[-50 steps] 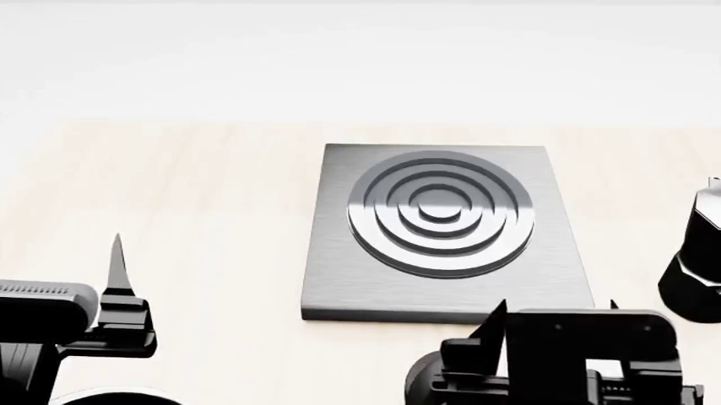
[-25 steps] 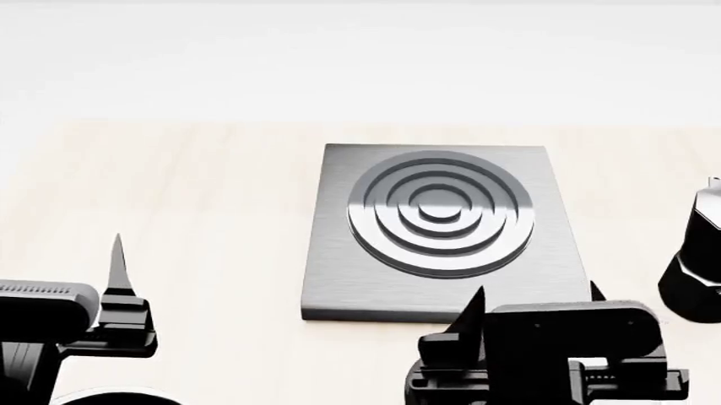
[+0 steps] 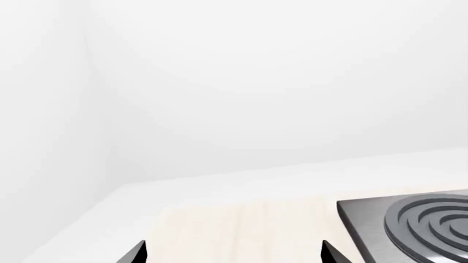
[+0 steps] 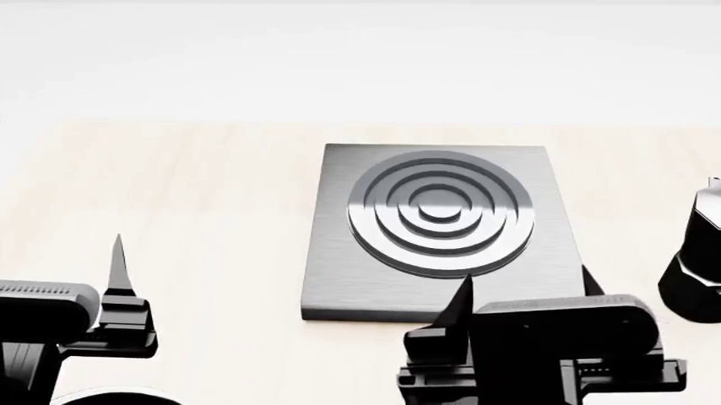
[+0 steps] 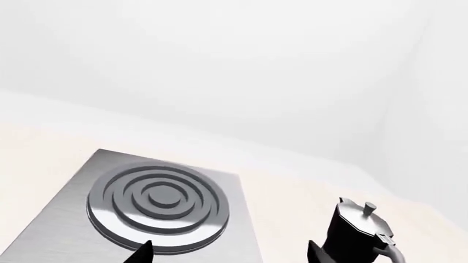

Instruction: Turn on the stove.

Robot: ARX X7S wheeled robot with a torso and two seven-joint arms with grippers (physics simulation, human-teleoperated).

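The stove (image 4: pixel 445 232) lies flat on the pale wooden counter (image 4: pixel 192 211), in the centre of the head view, its round burner (image 4: pixel 440 213) of concentric rings in the upper part of the plate. The separate knob is not visible in any current view; it may be hidden behind the right arm's camera housing at the lower centre-right of the head view, so do not assume its position. The right gripper (image 4: pixel 524 287) sits at the lower centre-right of that frame, over the near edge of the plate, with both fingertips spread apart and nothing between them; the right wrist view confirms two tips with an empty gap. The left gripper (image 3: pixel 232 253) shows two separated tips at the bottom of the left wrist view, holding nothing, parked at the lower left of the head view, well apart from the stove. The main risk is closing blind: with the knob out of sight, you may clamp on the plate edge or push the plate along the counter. The moka pot (image 4: pixel 693 261) stands at the right edge of the head view, near the right arm; a wide sideways correction could knock it over.
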